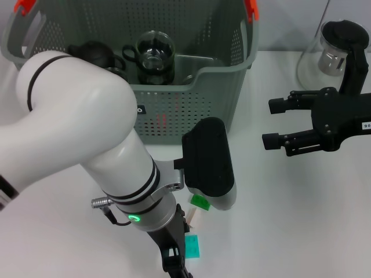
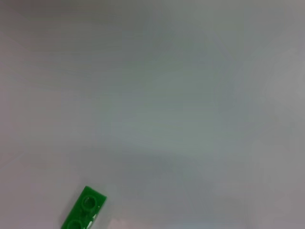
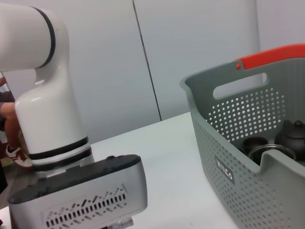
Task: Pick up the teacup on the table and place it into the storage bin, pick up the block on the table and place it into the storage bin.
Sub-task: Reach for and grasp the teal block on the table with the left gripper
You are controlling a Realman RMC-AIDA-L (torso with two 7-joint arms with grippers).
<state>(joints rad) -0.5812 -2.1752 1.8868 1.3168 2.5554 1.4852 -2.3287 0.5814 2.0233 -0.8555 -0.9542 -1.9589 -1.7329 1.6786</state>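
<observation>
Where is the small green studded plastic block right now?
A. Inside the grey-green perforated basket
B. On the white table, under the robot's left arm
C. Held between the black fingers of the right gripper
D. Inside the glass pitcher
B: the small green studded plastic block lies on the white table just below the left arm's wrist, outside the grey-green perforated basket; the left wrist view shows it flat on the bare surface.
</observation>
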